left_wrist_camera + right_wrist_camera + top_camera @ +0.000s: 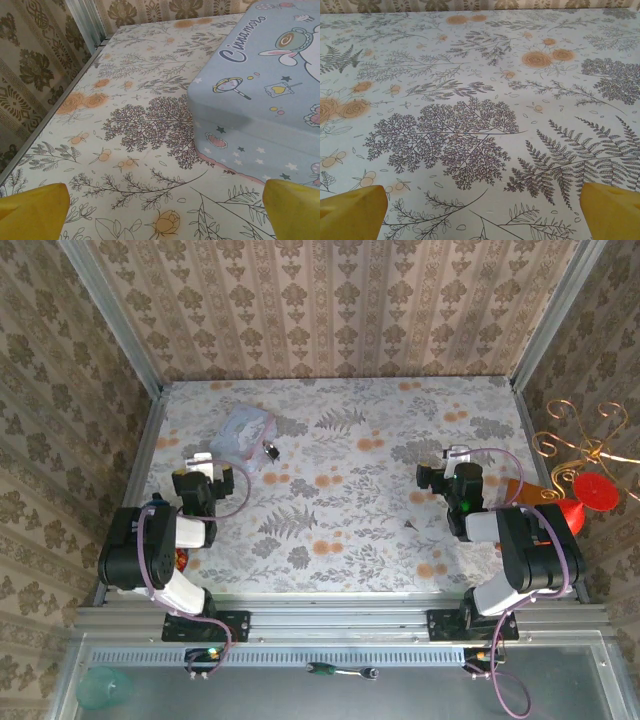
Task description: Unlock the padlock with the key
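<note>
Jaws, left and right, stand spread and empty; the tin beside the padlock reads "Cinnamoro".

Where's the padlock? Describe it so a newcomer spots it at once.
On the floral table, look to the far-left area for the pale lavender tin. Just beside the tin's right-hand edge sits the padlock: a tiny black block, much smaller and darker than the tin.

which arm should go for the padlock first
Left. The padlock lies beside the tin, to the right of the open left gripper; the right gripper sits far across the table from it.
</note>
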